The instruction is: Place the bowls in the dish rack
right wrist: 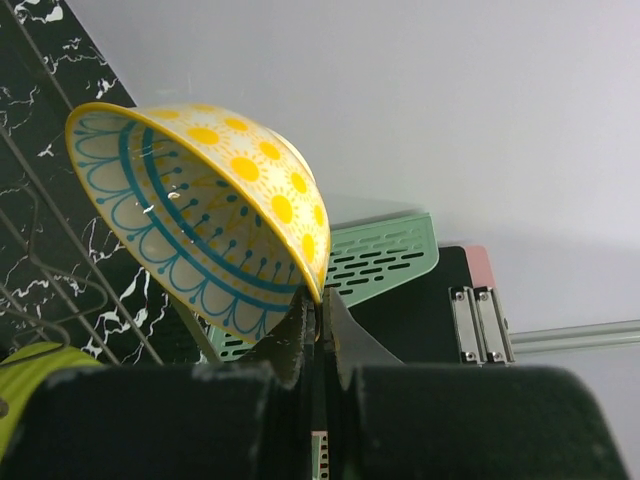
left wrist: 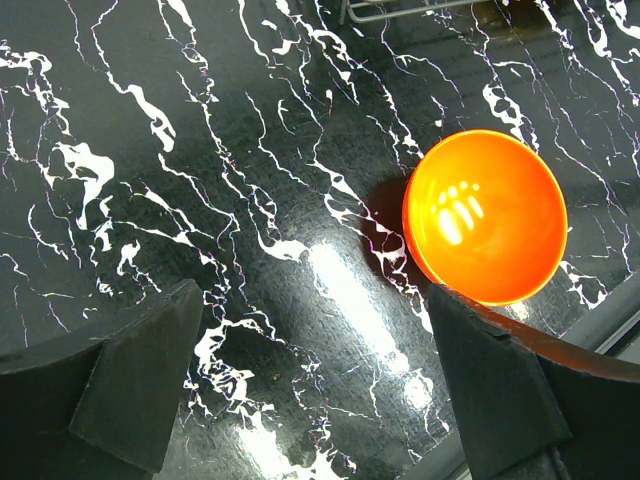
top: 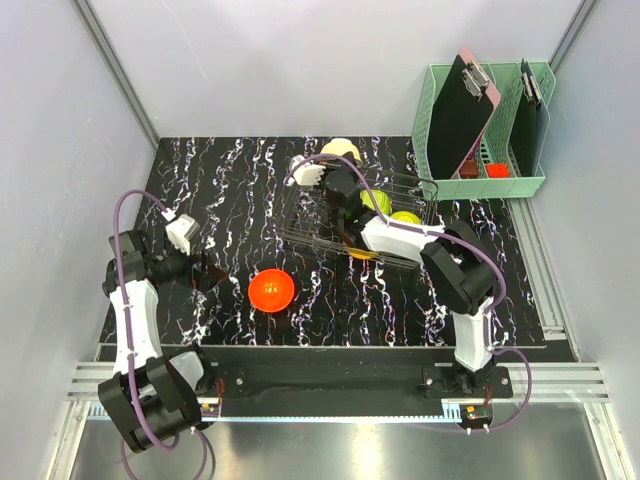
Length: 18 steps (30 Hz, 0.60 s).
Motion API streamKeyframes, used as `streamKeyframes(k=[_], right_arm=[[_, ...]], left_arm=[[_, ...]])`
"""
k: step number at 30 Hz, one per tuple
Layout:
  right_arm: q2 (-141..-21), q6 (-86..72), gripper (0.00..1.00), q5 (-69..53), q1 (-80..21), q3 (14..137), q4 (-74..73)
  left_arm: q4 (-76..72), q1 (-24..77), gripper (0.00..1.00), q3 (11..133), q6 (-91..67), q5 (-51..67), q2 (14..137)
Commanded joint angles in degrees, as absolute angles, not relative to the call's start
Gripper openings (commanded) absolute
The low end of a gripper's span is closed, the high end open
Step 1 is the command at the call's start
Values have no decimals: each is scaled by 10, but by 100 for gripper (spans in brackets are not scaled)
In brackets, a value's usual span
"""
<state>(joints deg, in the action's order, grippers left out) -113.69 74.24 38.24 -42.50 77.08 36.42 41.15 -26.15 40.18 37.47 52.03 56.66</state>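
The left gripper (top: 205, 268) hangs low over the black marbled table (top: 220, 180) on its near left side. Its jaws are spread wide and hold nothing; in the left wrist view both fingers (left wrist: 150, 380) frame bare tabletop. The red-orange bowl (top: 271, 290) stands upright on the table just to the right of this gripper, outside the dish rack (top: 310, 232). In the left wrist view this bowl (left wrist: 485, 215) sits just beyond the right-hand fingertip; whether they touch cannot be determined. The rack occupies the centre of the table, beyond the bowl. The right arm extends across the rack from the near right. Inside the rack, a lime green bowl (top: 375, 200) and a yellow-green bowl (top: 405, 217) lie side by side, and an orange bowl (top: 360, 250) shows partly beneath the arm. At the far edge of the rack, the right gripper (right wrist: 318, 310) is clamped on the rim of the cream-white bowl (right wrist: 200, 210), which has yellow dots and teal lines and is held tilted on edge above the rack wires. A mint-green basket (top: 485, 185) with clipboards (top: 465, 110) stands at the far right corner.
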Motion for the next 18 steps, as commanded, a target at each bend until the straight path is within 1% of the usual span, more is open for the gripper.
streamKeyframes(k=[1, 9, 18], right_arm=[[-1093, 714, 0, 408, -438, 746, 410], [-1104, 696, 0, 418, -441, 721, 421], [-1124, 690, 0, 425, -441, 735, 427]], left_arm=[[408, -265, 99, 417, 381, 541, 553], [409, -265, 99, 416, 382, 537, 554], [410, -265, 99, 410, 387, 535, 552]])
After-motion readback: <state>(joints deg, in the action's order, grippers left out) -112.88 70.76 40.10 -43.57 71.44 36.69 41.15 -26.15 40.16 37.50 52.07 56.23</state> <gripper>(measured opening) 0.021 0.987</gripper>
